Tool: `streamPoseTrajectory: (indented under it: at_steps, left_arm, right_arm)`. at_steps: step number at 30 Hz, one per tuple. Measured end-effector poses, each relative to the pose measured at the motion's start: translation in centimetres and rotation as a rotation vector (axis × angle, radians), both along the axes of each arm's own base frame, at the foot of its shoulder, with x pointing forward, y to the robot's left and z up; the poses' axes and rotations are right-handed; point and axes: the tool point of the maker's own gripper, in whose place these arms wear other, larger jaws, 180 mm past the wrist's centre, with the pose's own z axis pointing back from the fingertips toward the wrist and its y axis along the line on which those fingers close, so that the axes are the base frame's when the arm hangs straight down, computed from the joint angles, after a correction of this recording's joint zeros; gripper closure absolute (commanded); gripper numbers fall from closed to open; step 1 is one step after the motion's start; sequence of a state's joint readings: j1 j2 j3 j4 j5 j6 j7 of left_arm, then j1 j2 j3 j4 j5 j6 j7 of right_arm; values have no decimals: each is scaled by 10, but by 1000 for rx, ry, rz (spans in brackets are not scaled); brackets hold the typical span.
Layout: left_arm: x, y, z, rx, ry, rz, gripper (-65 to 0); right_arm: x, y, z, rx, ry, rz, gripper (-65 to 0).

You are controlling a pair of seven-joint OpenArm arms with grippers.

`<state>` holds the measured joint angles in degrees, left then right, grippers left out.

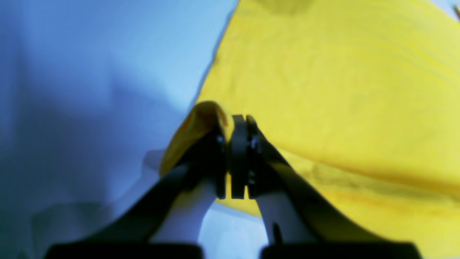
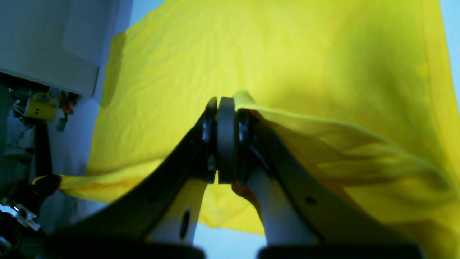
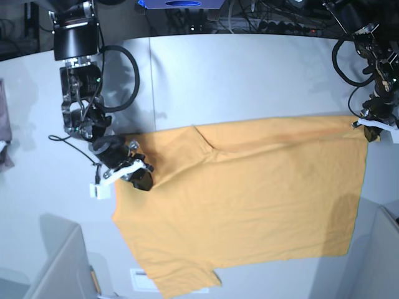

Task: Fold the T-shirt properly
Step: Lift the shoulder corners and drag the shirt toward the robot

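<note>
The light orange-yellow T-shirt (image 3: 249, 205) lies spread on the grey table (image 3: 249, 75), plain side up, no lettering showing. My left gripper (image 3: 372, 134) is at the shirt's far right corner. In the left wrist view the left gripper (image 1: 239, 120) is shut on a curled edge of the T-shirt (image 1: 341, 90). My right gripper (image 3: 142, 177) is at the shirt's left edge. In the right wrist view the right gripper (image 2: 226, 102) is shut on a raised fold of the T-shirt (image 2: 287, 54).
A pinkish-mauve cloth (image 3: 3, 115) lies at the table's far left edge. Grey box-like shapes stand at the bottom left (image 3: 56, 268) and bottom right (image 3: 380, 261). Cables and equipment line the back edge (image 3: 262, 18).
</note>
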<state>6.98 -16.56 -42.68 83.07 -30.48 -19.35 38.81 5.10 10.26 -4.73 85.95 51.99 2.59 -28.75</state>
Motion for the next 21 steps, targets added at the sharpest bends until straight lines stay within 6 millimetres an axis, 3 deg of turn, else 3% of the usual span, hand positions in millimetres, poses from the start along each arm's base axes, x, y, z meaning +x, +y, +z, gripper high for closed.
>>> streamPoseTrajectory:
  at_steps: [6,10,16,21]
  left_arm:
    - [12,-2,5,-11,-26,-1,0]
    - [16,0,-2,-38,-22,12,0]
    - [20,4,-5,-48,-19,21,0]
    - [25,11,-5,-57,-17,30,0]
  right_arm:
    - [6,-3,-4,-6,12,-6,0]
    - [12,-5,-3,-7,10,-12,0]
    - [14,-10,-17,-12,52,-23,0]
    - [23,-8,-8,-8,28,-21,0]
